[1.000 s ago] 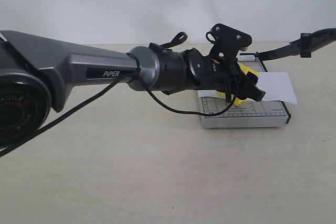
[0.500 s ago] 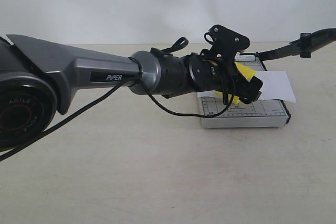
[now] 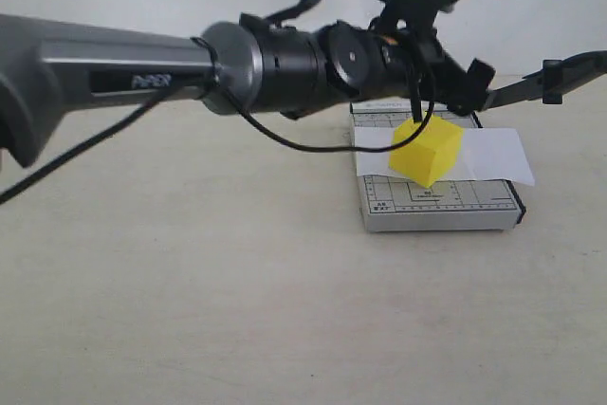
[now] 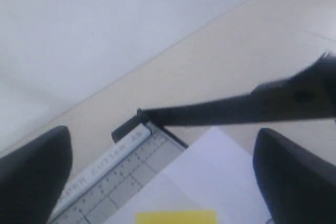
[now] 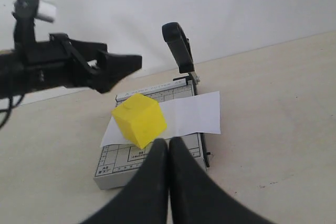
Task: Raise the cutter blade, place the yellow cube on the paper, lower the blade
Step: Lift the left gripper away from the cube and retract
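**Cube set on paper; blade not yet lowered**

Exterior view: the cube (image 3: 427, 152) is seen on the paper (image 3: 495, 154), which is laid across the grey base (image 3: 446, 211) and overhangs its right edge; one corner is turned to the camera, and the cube is judged to be resting there as a weight on the sheet. The left gripper (image 3: 471, 82) is held above and behind the cube, apart from it; whether it is spread cannot be told here. The blade (image 3: 531, 90) is raised, slanting up to the right from its hinge, so that the bed is open for the placing; the right gripper is not seen.

Left wrist view: the fingers (image 4: 31, 177) are spread wide with nothing between them, which is judged to suit a release; a strip of yellow is seen below them on the paper; the blade is seen as a dark bar beyond the base's ruled edge.

Right wrist view: the right gripper (image 5: 168, 145) is pressed together on nothing and is held well apart from the base, facing it; the blade is seen standing up from the far corner, its handle (image 5: 176, 43) uppermost. The cube is seen on the part of the paper away from the blade's edge, so the cutting line is judged to be clear. The placing is judged done; only the lowering remains, and a push on the handle by closed fingers may be all that is needed.
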`<act>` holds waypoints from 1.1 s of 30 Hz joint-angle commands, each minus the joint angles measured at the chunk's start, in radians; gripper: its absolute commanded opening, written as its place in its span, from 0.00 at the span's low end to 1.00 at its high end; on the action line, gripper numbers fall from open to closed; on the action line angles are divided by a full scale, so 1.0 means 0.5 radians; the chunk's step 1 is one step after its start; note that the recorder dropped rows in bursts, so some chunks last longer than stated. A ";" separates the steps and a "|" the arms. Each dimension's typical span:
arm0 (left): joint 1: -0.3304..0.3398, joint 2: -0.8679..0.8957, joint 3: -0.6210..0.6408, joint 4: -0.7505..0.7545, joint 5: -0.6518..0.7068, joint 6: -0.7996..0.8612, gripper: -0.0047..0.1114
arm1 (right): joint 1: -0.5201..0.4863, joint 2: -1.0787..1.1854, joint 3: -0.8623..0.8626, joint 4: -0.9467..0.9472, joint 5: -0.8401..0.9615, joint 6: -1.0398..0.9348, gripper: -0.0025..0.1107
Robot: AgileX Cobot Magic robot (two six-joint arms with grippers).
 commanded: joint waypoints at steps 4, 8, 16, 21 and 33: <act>-0.003 -0.287 0.000 0.124 0.538 -0.003 0.28 | -0.006 -0.001 0.009 -0.002 0.001 -0.013 0.02; -0.003 -0.371 0.005 0.289 0.859 -0.024 0.08 | -0.006 -0.001 0.009 -0.002 0.001 -0.013 0.02; 0.068 -0.659 0.225 0.514 0.870 -0.265 0.08 | -0.006 -0.001 0.009 -0.002 0.001 -0.017 0.02; 0.200 -1.096 0.678 0.517 0.637 -0.265 0.08 | -0.006 -0.001 0.009 -0.002 0.001 -0.021 0.02; 0.728 -2.076 1.883 0.571 -0.006 -0.039 0.08 | -0.006 -0.001 0.009 -0.002 -0.006 -0.025 0.02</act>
